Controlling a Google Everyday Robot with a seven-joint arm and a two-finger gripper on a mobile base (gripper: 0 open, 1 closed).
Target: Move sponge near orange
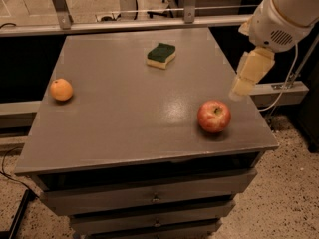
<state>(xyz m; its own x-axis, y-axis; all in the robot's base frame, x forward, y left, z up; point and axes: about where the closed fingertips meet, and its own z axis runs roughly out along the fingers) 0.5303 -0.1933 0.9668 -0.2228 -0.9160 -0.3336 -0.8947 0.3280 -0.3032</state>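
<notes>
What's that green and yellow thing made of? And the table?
Sponge: it looks like soft pale yellow foam under a rough dark green scrubbing layer. Table: a smooth grey top, probably painted, with a dull shine where the light hits. Whether it is wood or metal underneath, I cannot tell. The pincer hangs by the table's right edge near the apple, far from the sponge.

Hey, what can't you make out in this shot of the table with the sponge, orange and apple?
1. The arm: camera view, cut off by the top and right edges. Only its end and the gripper, beside the table's right edge, show.
2. The drawers: the lowest is cut off by the bottom edge.
3. Undersides of the sponge, orange and apple: hidden by the things themselves.
</notes>
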